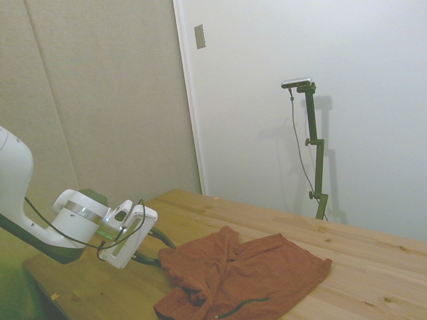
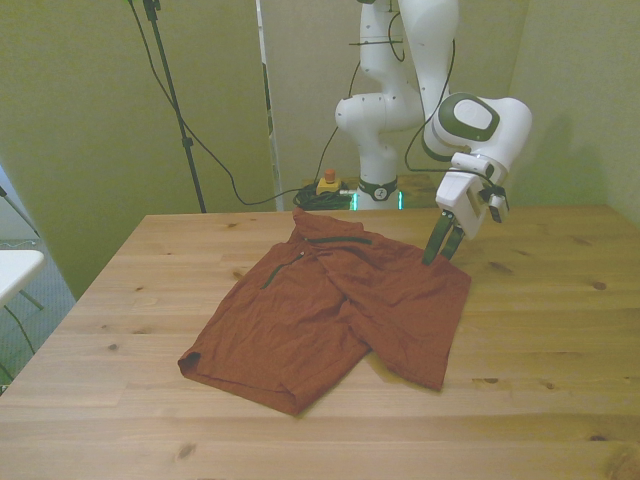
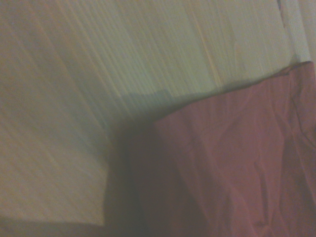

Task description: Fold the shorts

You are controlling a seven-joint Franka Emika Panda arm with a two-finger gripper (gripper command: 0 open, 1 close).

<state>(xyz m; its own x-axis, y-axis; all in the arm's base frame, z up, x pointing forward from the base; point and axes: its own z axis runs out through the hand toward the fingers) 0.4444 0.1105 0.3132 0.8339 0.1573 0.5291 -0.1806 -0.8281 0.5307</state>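
One pair of shorts [image 2: 335, 305] lies on one wooden table [image 2: 540, 340]. One white robot arm [image 2: 405, 90] reaches over it, ending in one gripper [image 2: 441, 243]. On the shorts, one dark green pocket trim [image 2: 338, 241] shows, plus one drawstring [image 1: 243, 305].

shorts [image 1: 240, 280] cropped below, wrist view blurred

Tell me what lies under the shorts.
The shorts lie spread on the wooden table, whose bare boards show all around them. Anything beneath the cloth is covered and cannot be seen.
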